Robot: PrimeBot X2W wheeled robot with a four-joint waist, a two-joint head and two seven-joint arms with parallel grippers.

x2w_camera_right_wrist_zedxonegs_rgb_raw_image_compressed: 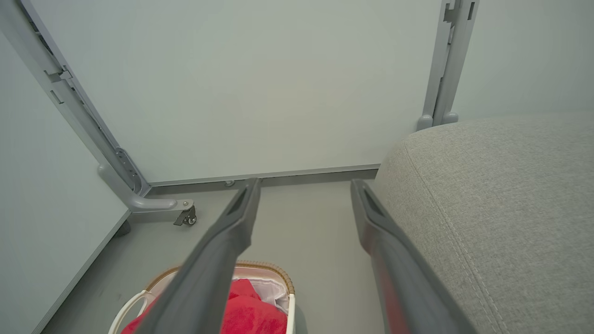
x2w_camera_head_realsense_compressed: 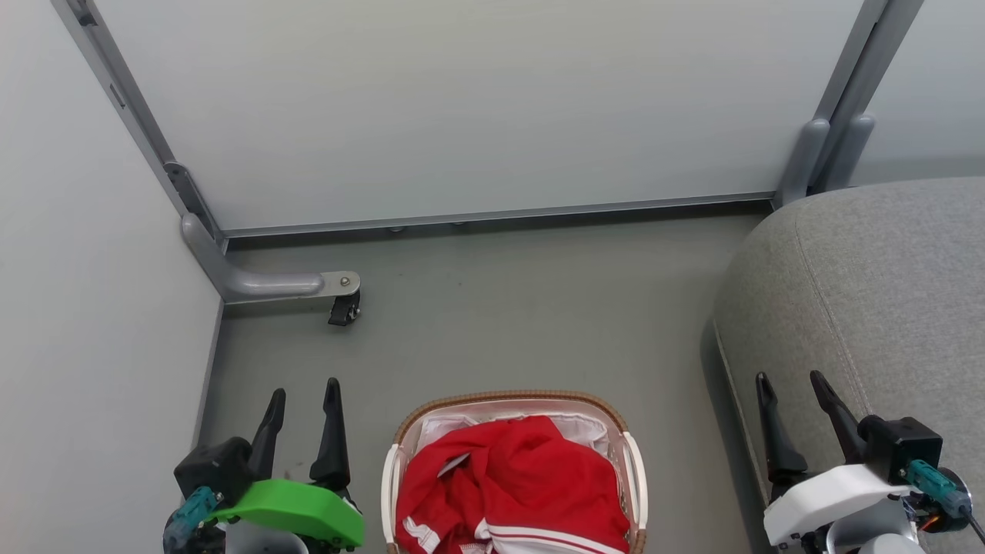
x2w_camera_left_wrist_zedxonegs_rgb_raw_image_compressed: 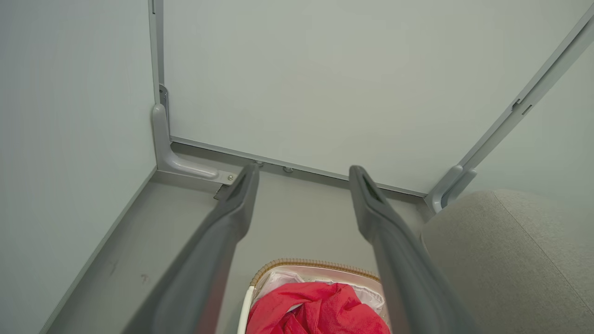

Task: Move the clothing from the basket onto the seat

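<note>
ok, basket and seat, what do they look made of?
Basket: glossy white walls, likely plastic; brown braided rim, wicker or imitation, can't tell; white cloth liner inside. Seat: matte grey woven upholstery, weave texture and stitched seam visible.

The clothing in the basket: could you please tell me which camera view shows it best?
The head view: the clothing lies nearly whole and unblocked, stripe trim visible. The left wrist view catches its top at the bottom edge; in the right wrist view a finger covers part of it.
</note>
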